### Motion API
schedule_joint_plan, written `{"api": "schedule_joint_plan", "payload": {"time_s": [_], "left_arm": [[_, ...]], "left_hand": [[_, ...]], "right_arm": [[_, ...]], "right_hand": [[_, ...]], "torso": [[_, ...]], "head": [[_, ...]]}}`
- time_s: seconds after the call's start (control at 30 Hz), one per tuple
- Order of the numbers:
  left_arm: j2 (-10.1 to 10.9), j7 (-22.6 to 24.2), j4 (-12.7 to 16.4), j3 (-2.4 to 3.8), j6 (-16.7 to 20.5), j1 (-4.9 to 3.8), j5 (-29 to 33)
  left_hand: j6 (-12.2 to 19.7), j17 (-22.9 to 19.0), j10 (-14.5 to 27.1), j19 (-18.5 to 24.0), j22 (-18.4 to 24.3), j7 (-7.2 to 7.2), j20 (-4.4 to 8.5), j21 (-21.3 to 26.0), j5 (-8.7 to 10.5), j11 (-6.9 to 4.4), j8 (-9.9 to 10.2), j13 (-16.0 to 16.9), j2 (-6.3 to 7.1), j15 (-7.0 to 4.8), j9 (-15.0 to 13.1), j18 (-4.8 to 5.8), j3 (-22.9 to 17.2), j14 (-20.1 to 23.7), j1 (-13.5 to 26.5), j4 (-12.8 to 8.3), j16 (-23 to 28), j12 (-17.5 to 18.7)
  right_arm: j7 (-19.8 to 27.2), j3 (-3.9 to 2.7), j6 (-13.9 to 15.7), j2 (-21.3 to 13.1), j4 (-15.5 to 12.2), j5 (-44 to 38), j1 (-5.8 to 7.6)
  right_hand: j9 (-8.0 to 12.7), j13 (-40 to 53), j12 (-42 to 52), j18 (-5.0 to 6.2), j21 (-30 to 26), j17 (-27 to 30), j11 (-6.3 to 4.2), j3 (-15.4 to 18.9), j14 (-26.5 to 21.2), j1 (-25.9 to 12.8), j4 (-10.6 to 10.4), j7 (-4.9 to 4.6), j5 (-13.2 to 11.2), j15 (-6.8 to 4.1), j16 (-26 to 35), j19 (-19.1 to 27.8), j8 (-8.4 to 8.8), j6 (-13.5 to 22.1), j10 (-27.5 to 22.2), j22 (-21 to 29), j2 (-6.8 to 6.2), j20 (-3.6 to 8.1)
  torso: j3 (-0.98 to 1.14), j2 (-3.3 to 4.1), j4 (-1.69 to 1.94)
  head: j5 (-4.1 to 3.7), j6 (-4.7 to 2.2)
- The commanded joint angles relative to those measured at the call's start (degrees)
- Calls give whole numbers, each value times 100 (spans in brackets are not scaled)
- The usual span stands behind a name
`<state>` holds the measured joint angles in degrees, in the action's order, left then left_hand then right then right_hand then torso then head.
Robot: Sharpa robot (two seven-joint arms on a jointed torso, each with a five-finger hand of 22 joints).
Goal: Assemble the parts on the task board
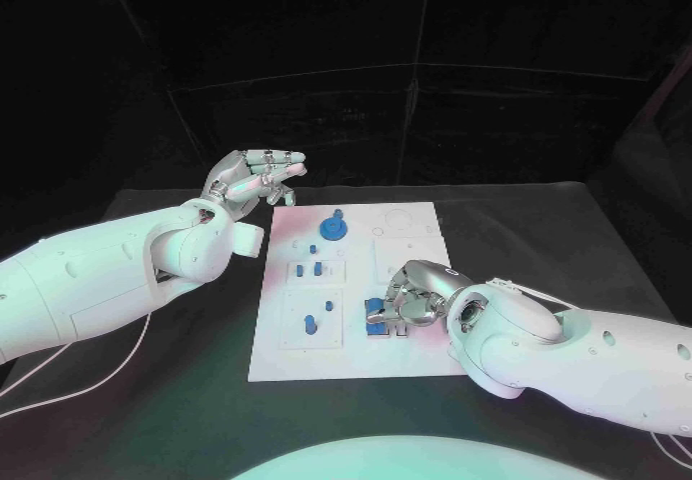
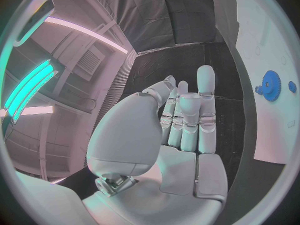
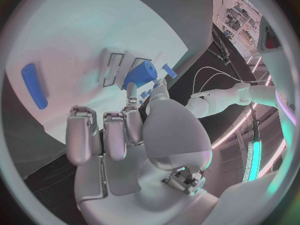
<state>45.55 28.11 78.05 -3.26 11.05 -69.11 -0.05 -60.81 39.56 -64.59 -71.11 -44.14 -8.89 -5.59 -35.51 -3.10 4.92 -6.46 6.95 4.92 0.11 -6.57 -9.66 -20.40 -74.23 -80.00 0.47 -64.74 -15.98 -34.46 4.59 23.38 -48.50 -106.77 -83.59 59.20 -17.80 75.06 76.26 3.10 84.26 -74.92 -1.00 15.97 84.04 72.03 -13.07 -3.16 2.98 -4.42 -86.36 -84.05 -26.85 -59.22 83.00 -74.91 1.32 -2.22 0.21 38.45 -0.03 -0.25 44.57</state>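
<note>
R hand (image 1: 411, 293) over task board (image 1: 289, 355) near edge, fingers pinching blue cylinder part (image 3: 140, 73), L hand (image 1: 254, 178) off board's far-left corner, empty, fingers loosely apart, blue gear (image 1: 333, 230) on board's far end

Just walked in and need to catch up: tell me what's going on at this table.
A two-armed robot is assembling small blue parts on the white task board. Its right hand is down at the board's right edge, fingers at a blue cylindrical part. The left hand hangs off the board's far left corner, holding nothing. A blue gear sits at the far end; other blue pieces lie along the board.
</note>
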Motion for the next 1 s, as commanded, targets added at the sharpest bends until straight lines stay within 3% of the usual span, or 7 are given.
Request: {"api": "schedule_joint_plan", "payload": {"time_s": [0.03, 0.13, 0.23, 0.43, 0.53, 1.0], "left_arm": [[5, 4, 7, 4, -83, -9, 11], [6, 2, 8, 3, -86, -9, 11], [7, 1, 7, 3, -101, -9, 11], [7, 2, -9, 3, -107, -9, 11], [7, 3, -15, 2, -108, -9, 11], [3, 6, -20, -1, -102, -8, 11]], "left_hand": [[4, -5, 52, 30, 5, -17, -27, 27, 18, -5, -22, 5, 14, 4, 5, -77, 38, 45, 55, -5, 16, -28], [4, -5, 52, 30, 5, -17, -27, 27, 18, -5, -22, 5, 14, 4, 5, -77, 38, 45, 55, -5, 16, -28], [4, -5, 52, 30, 5, -17, -27, 27, 18, -5, -22, 5, 14, 4, 5, -77, 38, 45, 55, -5, 16, -28], [5, -10, 57, 30, 7, -14, -27, 30, 17, -7, -24, 6, 10, 4, 6, -77, 36, 48, 49, -9, 17, -34], [5, -10, 57, 30, 7, -14, -27, 30, 17, -7, -24, 6, 10, 4, 6, -77, 36, 48, 49, -9, 17, -34], [5, -15, 61, 30, 9, -12, -27, 33, 17, -10, -27, 8, 4, 3, 6, -78, 32, 52, 38, -16, 17, -41]], "right_arm": [[43, -3, -126, 12, 26, -114, 8], [37, -3, -238, 19, 55, -168, 9], [27, -3, -445, 26, 89, -307, 9], [11, -3, -652, 24, 143, -592, 9], [5, -3, -640, 25, 177, -685, 9], [55, -3, -316, 28, 182, -721, 9]], "right_hand": [[-15, 180, 27, -99, 6, -682, -7, -11, 442, 47, -11, 10, 22, -10, -10, -30, -37, -2, 25, -713, 68, 15], [-33, 189, 27, -99, 7, -684, -14, -40, 442, 162, 47, 17, 42, -16, -11, -33, -55, -8, 29, -718, 93, 20], [-70, 203, 26, -100, 7, -698, -31, -130, 444, 590, 337, 34, 33, -31, -15, -32, -94, -20, 33, -721, 44, 31], [-102, 229, 32, -100, 4, -740, -51, -236, 450, 964, 609, 55, 1, -46, -30, -31, -125, -40, 43, -723, 63, 47], [-106, 238, 38, -101, 6, -748, -52, -252, 451, 985, 625, 56, 2, -48, -34, -32, -129, -47, 48, -726, 93, 49], [-127, 256, 36, -103, 8, -762, -39, -145, 453, 724, 510, 40, 0, -39, -38, -37, -136, -37, 59, -735, 99, 48]], "torso": [[-5, -1, 3], [-5, -2, 1], [-3, -2, -1], [-3, -7, -1], [-3, -6, -3], [-2, -4, -8]], "head": [[9, 4], [11, 8], [15, 18], [17, 32], [26, -27], [38, -32]]}}
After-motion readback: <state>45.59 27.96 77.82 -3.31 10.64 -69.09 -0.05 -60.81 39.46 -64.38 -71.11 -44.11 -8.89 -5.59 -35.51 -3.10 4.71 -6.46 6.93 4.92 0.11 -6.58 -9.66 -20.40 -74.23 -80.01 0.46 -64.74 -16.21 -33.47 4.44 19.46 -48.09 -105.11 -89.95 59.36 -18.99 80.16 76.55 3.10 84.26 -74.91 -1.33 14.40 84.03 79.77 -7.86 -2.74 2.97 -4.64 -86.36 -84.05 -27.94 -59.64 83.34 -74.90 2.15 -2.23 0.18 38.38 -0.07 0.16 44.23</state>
